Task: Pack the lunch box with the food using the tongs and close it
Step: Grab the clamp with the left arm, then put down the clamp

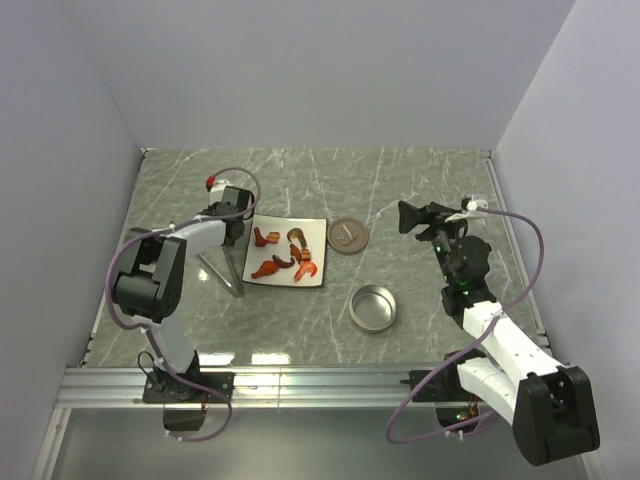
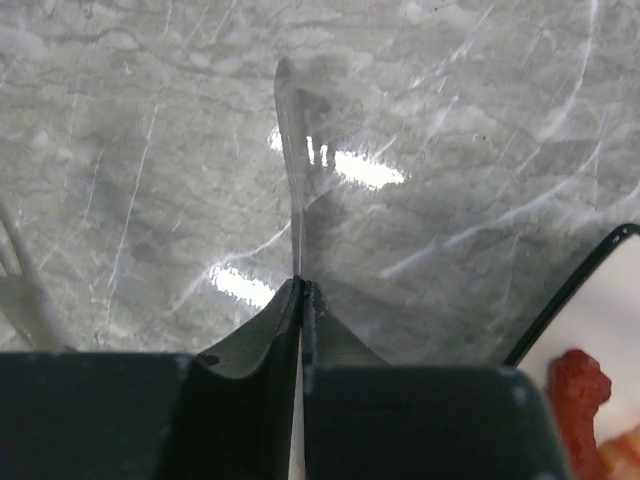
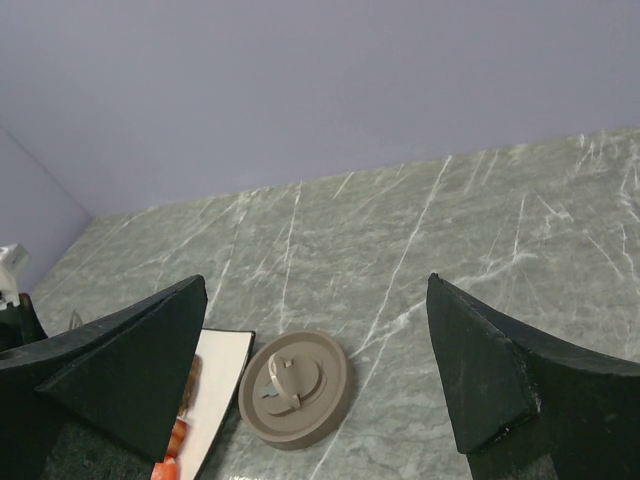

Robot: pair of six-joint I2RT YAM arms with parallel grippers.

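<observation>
Silver tongs [image 2: 290,170] jut forward from the left gripper [image 2: 301,287], clamped tight on them; the right gripper [image 3: 316,290] gapes wide, empty.

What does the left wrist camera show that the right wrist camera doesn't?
Only the left wrist view: the left gripper shut on the thin silver tongs, reaching out over the marble table. Only the right wrist view: the open right gripper, the round lid lying flat, and the back wall. Both: the table, a corner of the white plate and some red food.
</observation>
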